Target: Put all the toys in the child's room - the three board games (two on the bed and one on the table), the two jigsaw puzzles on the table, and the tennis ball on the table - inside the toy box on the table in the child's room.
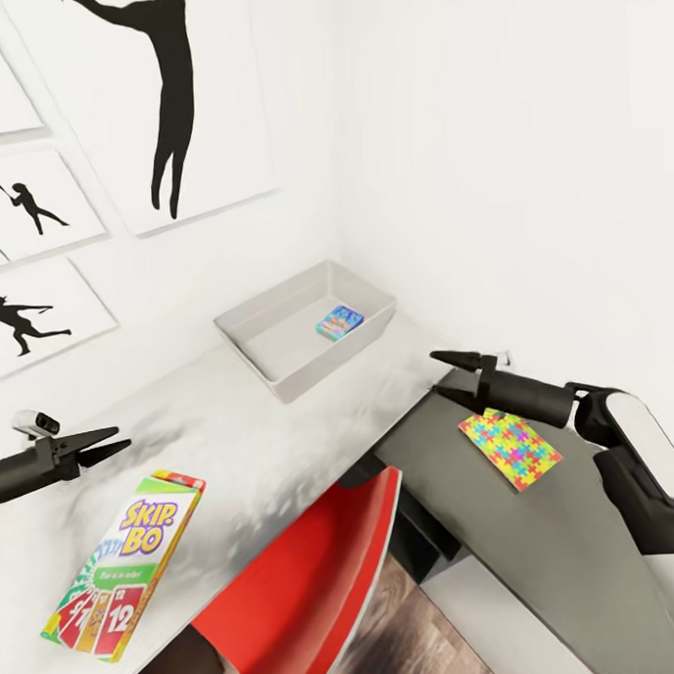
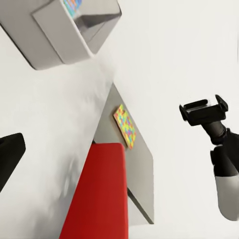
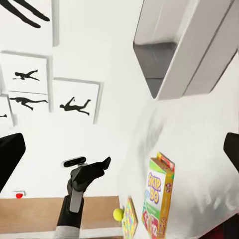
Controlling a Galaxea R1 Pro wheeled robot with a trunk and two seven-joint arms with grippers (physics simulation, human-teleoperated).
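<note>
Toy box (image 1: 279, 364) with a blue card game inside, near table (image 1: 244, 449) corner

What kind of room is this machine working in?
Most likely a child's bedroom or playroom. A Skip-Bo card game and a colourful jigsaw puzzle lie on a white table, a grey toy box sits by the wall, and baseball silhouette prints hang above.

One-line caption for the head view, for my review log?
Both grippers (left, right) hover empty over the table; Skip-Bo box and jigsaw puzzle remain outside the toy box.
</note>
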